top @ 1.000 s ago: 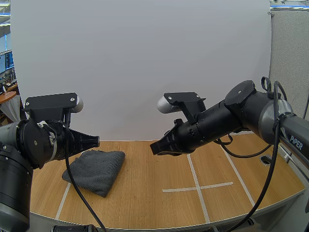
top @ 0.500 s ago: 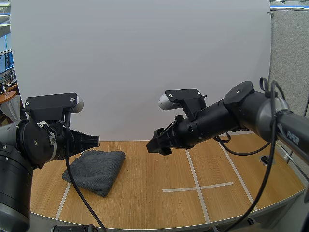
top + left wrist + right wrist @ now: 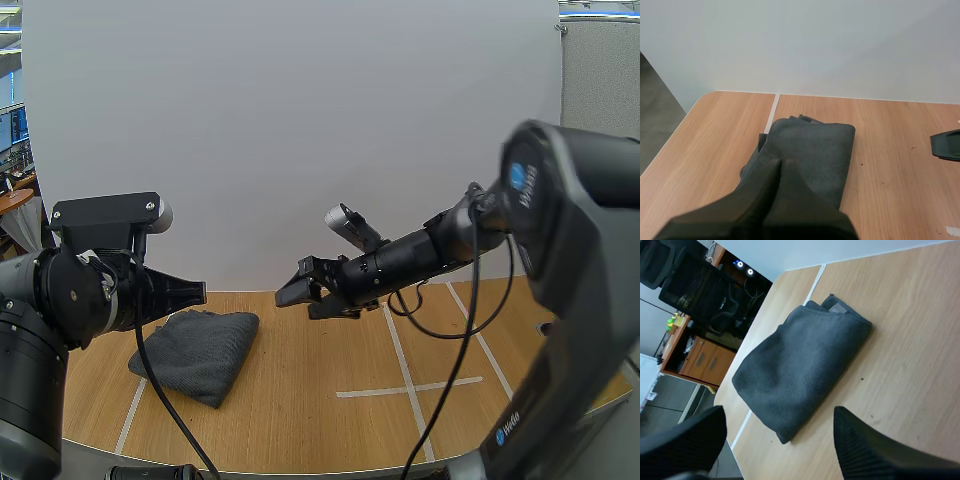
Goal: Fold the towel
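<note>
A dark grey towel (image 3: 196, 350) lies folded on the left part of the wooden table (image 3: 300, 410). My left gripper (image 3: 198, 292) hovers over the towel's near-left side, its fingers shut together as one dark wedge (image 3: 780, 164) above the towel (image 3: 812, 150), holding nothing. My right gripper (image 3: 302, 300) hangs above the table to the right of the towel, pointing toward it. Its fingers stand wide apart (image 3: 779, 414) with nothing between them, and the towel (image 3: 795, 365) lies ahead of them. The right gripper's tip (image 3: 946, 144) shows beyond the towel's right side.
White tape lines form a cross (image 3: 410, 388) on the table's right half. Another tape strip (image 3: 128, 418) runs past the towel's left side. A white wall stands behind the table's far edge.
My right gripper has opened from shut and reached further left toward the towel, with its wrist turned. The left arm and the towel have not moved.
</note>
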### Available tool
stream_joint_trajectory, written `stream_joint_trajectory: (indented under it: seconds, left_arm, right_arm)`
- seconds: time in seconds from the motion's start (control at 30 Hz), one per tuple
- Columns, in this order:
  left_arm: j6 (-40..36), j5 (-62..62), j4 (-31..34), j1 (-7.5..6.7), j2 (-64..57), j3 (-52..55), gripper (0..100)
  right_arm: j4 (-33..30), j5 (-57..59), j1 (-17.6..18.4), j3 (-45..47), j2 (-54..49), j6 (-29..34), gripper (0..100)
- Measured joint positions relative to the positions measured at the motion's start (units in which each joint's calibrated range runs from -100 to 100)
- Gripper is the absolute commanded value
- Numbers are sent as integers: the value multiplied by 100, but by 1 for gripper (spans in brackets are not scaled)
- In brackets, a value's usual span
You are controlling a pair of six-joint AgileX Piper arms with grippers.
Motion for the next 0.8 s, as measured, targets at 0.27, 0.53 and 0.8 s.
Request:
stream_joint_trajectory:
  seconds: [0.27, 0.53, 0.8]
  left_arm:
    - [0, 0, 0, 0, 0, 0, 0]
    - [0, 0, 0, 0, 0, 0, 0]
    - [0, 0, 0, 0, 0, 0, 0]
  right_arm:
    - [389, 124, 175, -410, 1151, -290, 100]
    - [597, -508, 684, -557, 1662, -515, 100]
    - [857, -1284, 926, -574, 2130, -774, 100]
